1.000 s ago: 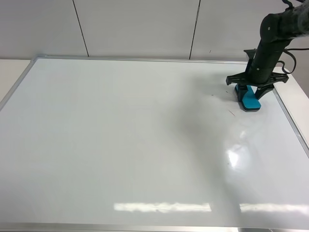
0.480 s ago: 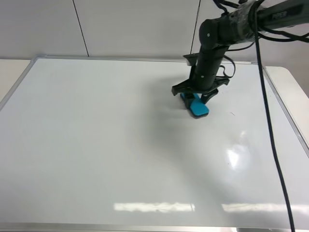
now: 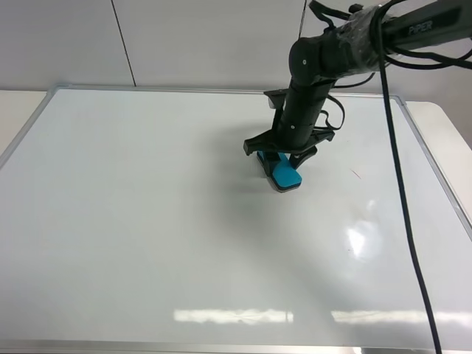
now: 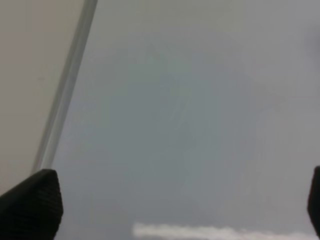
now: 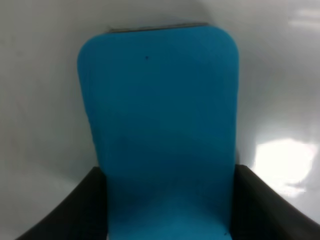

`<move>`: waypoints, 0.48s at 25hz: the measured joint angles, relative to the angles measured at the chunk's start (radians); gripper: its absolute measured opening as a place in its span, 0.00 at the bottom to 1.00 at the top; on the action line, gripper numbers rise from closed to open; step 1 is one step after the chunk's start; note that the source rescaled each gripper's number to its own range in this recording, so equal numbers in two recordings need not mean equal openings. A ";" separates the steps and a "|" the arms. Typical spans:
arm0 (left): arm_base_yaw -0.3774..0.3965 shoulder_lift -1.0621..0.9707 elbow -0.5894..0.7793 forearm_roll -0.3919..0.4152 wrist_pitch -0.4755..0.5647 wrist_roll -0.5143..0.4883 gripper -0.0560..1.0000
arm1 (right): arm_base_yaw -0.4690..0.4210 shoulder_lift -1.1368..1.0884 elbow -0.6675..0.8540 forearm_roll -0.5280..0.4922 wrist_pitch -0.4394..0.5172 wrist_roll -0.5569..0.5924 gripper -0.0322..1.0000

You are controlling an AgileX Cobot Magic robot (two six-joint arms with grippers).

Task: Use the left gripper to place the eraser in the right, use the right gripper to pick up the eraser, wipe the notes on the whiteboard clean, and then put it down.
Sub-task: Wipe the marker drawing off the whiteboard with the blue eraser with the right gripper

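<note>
1. The whiteboard [image 3: 147, 221] fills almost the whole high picture. It is shiny, with bright light spots near the bottom.
2. The right gripper [image 3: 282, 156] hangs from a black arm in the upper middle-right. Its jaws are closed tight on the eraser.
3. The eraser [image 3: 285, 175] is small and blue. It rests on the board right under that gripper, a bit above the middle.
4. The notes [image 3: 355, 174] are tiny. I see only one thin red line, to the right of the eraser and apart from it.
5. What could go wrong: the eraser is not on the red line, so the wiping could miss it. If the arm tips the eraser, the felt may lift and skip.
6. The high picture shows the red line, but the right wrist picture does not. That one shows black fingers hugging both sides of the eraser.
7. Only the left wrist picture shows the left gripper [image 4: 172, 200]. It is wide open and holds nothing, above bare board near the silver frame.
</note>
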 joint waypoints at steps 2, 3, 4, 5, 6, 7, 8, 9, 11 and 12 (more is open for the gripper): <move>0.000 0.000 0.000 0.000 0.000 0.000 1.00 | -0.023 -0.040 0.074 0.021 -0.056 0.008 0.08; 0.000 0.000 0.000 0.000 0.000 0.000 1.00 | -0.041 -0.066 0.121 0.032 -0.085 0.009 0.08; 0.000 0.000 0.000 0.000 0.000 0.000 1.00 | -0.064 -0.088 0.162 0.041 -0.112 0.010 0.08; 0.000 0.000 0.000 0.000 0.000 0.000 1.00 | -0.086 -0.114 0.209 0.044 -0.133 0.010 0.08; 0.000 0.000 0.000 0.000 0.000 0.000 1.00 | -0.117 -0.139 0.255 0.049 -0.148 0.010 0.08; 0.000 0.000 0.000 0.000 0.000 0.000 1.00 | -0.153 -0.159 0.295 0.049 -0.160 0.011 0.08; 0.000 0.000 0.000 0.000 0.000 0.000 1.00 | -0.185 -0.179 0.324 0.049 -0.169 0.011 0.08; 0.000 0.000 0.000 0.000 0.000 0.000 1.00 | -0.234 -0.198 0.353 0.049 -0.170 0.011 0.08; 0.000 0.000 0.000 0.000 0.000 0.000 1.00 | -0.320 -0.216 0.390 0.039 -0.169 0.006 0.08; 0.000 0.000 0.000 0.000 0.000 0.000 1.00 | -0.369 -0.220 0.395 0.039 -0.169 0.006 0.08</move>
